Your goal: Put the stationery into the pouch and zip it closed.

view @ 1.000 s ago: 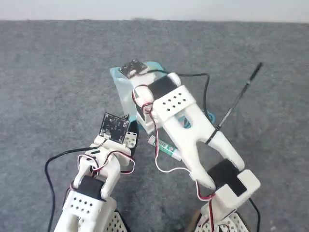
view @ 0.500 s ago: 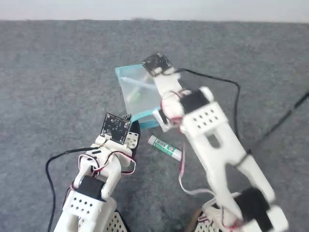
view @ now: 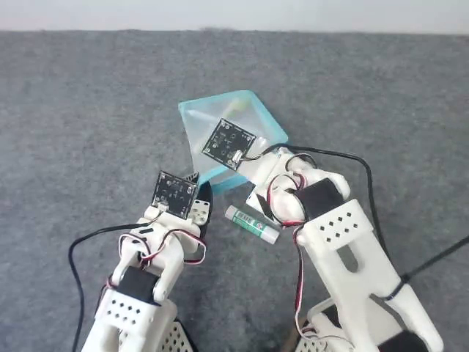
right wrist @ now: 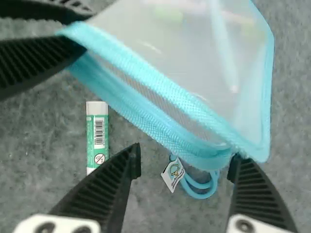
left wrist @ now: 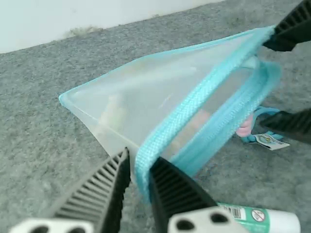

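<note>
Pouch (view: 253, 111) pinched by left hand (left wrist: 138, 164) — glue stick (view: 251, 224) lies beside its mouth.

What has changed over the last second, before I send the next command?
The right gripper drew back across the pouch toward its own base and now sits open, astride the pouch's zip-pull end. The left gripper stayed shut on the pouch's zip edge, and the glue stick stayed on the table beside the pouch.
</note>
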### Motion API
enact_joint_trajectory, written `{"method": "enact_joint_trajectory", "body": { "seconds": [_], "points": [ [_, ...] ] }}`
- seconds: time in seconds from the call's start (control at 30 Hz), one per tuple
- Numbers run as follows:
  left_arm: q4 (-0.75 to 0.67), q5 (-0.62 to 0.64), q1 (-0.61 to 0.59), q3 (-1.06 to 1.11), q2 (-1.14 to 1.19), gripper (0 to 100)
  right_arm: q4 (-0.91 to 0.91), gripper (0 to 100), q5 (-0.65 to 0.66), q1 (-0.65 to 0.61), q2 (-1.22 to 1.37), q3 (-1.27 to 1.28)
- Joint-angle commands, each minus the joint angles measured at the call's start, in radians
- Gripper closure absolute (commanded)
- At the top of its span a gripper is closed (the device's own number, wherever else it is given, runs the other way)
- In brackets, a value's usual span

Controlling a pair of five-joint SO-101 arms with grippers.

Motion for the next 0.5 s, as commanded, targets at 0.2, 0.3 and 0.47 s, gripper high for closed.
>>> {"method": "enact_joint_trajectory", "body": {
  "seconds": [0.2,0.3,0.47],
  "points": [
    [-0.017,-0.006,0.003,-0.016,-0.006,99,0.147,67.8,0.290,-0.012,-0.188,-0.011],
    [-0.018,-0.006,0.003,-0.016,-0.006,99,0.197,67.8,0.321,-0.038,-0.249,-0.011],
    [-0.015,-0.006,0.005,-0.016,-0.006,99,0.170,67.8,0.324,-0.084,-0.286,0.003]
  ]
}}
